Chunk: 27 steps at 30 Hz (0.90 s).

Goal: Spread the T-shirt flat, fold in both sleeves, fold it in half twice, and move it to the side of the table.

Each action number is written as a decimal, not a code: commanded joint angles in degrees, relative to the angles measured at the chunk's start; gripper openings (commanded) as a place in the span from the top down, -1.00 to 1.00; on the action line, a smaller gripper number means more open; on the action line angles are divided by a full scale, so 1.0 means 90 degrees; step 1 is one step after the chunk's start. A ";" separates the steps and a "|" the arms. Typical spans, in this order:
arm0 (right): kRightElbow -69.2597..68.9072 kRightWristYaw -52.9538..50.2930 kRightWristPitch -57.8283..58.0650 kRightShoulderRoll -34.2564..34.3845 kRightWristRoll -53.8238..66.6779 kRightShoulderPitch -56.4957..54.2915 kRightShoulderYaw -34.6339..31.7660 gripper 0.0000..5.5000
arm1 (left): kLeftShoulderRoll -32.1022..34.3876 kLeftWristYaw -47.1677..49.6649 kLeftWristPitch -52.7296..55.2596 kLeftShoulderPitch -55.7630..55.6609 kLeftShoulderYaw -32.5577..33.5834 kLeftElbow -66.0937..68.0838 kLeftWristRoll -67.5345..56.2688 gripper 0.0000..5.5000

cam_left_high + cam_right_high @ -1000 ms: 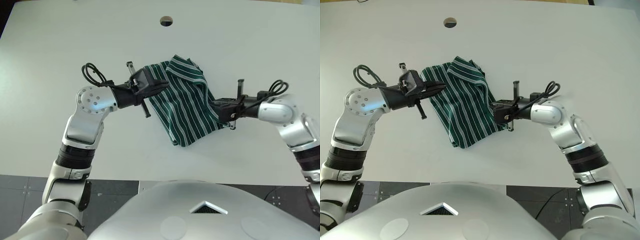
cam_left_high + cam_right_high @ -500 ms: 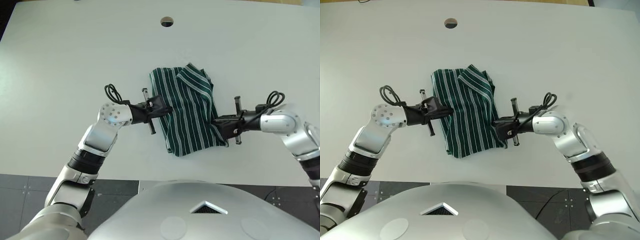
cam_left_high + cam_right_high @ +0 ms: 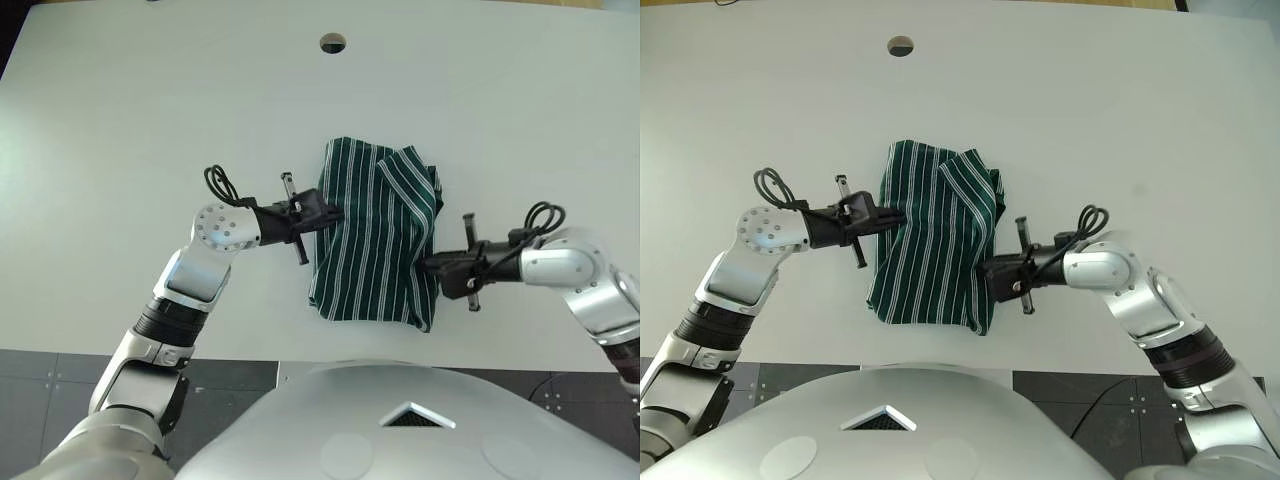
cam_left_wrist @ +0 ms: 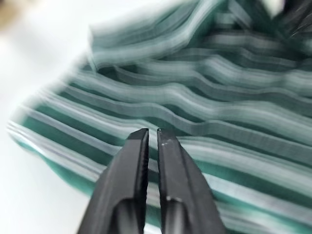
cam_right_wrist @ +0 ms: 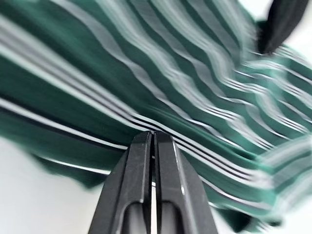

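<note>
From the left eye view, the T-shirt (image 3: 378,235) is a soft, dark green knit with thin white stripes. It lies on the smooth white table (image 3: 150,120) near the front edge as a rumpled, roughly rectangular bundle, with a loose fold bunched at its far right corner. My left gripper (image 3: 330,212) is at the shirt's left edge and my right gripper (image 3: 428,265) at its right edge, a little nearer the front. A small round hole (image 3: 333,43) sits in the tabletop far behind. The right eye view gives the same layout, the stripes running front to back down the cloth. In the left wrist view my black, tapered fingers (image 4: 134,151) are pinched together with only a hairline gap, their tips on the wavy striped fabric, so I am only pressing on the T-shirt. In the right wrist view my fingers (image 5: 141,161) are pressed flat against each other at a striped hem, pressing on the T-shirt too. Against half a second ago, the bundle sits nearer the front edge and its near hem has spread wider and squarer. A full second back it lay farther out and skewed, with my left arm raised higher.
</note>
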 commanded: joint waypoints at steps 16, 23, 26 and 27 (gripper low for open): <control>-0.0357 -0.1933 -0.3254 -0.0843 -0.2826 0.1412 -0.1140 -0.02 | 0.2309 0.0121 -0.3282 0.2013 0.0248 -0.0219 0.3128 0.12; -0.0086 -0.2291 -0.3687 -0.0641 -0.3374 0.1304 -0.0568 -0.02 | 0.2169 0.0025 -0.3667 0.1891 -0.0215 -0.0230 0.2929 0.12; -0.0109 -0.2196 -0.3738 -0.0690 -0.3333 0.1243 -0.0360 -0.02 | 0.2221 -0.0097 -0.3831 0.1779 -0.0388 -0.0318 0.2720 0.12; -0.0130 -0.2125 -0.3733 -0.0745 -0.3321 0.1234 -0.0312 -0.02 | 0.2240 -0.0143 -0.3876 0.1720 -0.0437 -0.0323 0.2645 0.12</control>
